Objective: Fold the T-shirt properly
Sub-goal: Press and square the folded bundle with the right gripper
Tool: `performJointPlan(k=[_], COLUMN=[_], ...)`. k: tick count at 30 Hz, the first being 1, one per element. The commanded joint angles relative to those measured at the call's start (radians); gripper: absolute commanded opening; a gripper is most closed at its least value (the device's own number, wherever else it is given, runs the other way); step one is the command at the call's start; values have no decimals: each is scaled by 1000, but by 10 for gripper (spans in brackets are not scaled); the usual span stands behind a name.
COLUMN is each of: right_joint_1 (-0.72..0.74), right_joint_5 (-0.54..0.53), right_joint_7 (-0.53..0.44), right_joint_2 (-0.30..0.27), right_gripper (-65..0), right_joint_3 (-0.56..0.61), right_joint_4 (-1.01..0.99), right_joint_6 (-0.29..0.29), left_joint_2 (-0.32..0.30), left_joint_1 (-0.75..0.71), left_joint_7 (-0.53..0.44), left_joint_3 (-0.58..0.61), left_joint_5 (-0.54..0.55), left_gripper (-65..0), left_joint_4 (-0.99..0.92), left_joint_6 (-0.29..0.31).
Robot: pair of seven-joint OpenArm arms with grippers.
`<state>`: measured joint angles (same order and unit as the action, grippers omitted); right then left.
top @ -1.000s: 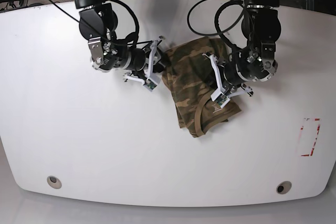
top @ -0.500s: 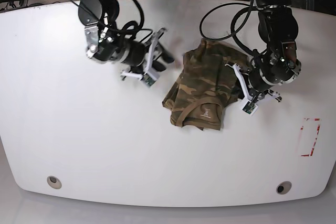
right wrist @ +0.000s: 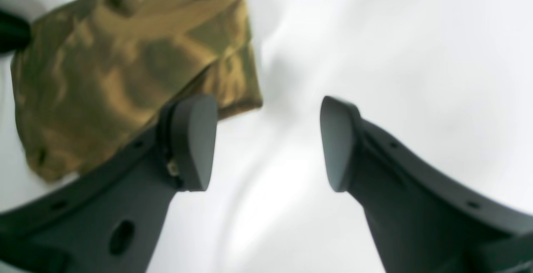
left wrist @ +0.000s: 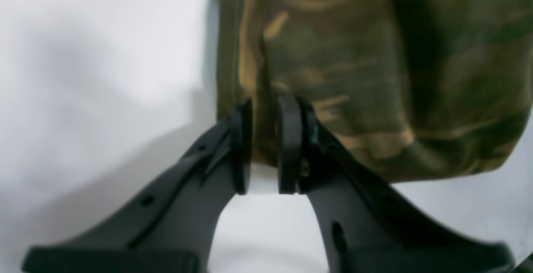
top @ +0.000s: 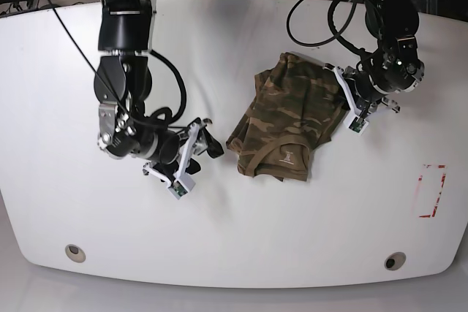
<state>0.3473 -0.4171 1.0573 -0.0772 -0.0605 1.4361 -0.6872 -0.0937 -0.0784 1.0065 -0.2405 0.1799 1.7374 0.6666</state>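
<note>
T-shirt (top: 287, 126) sits bunched in a loose fold near the middle of the white table (top: 66, 71), tan neck band facing the front edge. My left gripper (left wrist: 265, 144) is shut with nothing in it, held above the table near the shirt's side edge. My right gripper (right wrist: 266, 141) is spread wide with nothing in it, parked just beside the other side of the shirt, I'd guess ready to grab a corner.
</note>
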Motion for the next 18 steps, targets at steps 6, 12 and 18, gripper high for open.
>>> performJointPlan(k=[6,12,18], right_joint_1=[123,135,138], right_joint_5=[-29,-142,-168], right_joint_7=[-22,-22,-76], right_joint_2=[66,90,115], right_gripper=[-279,-279,-279], right_joint_3=[0,1,8], right_joint_4=[-150,-229,-326], right_joint_6=[-11,-11,-11], left_joint_2=[16,45,51], left_joint_1=[-21,-59,-68], left_joint_7=[-15,-15,-15], left_joint_3=[-1,-1,5], left_joint_5=[13,13,13], left_gripper=[-564,-564,-564], left_joint_4=[0,3,2], left_joint_6=[0,0,0])
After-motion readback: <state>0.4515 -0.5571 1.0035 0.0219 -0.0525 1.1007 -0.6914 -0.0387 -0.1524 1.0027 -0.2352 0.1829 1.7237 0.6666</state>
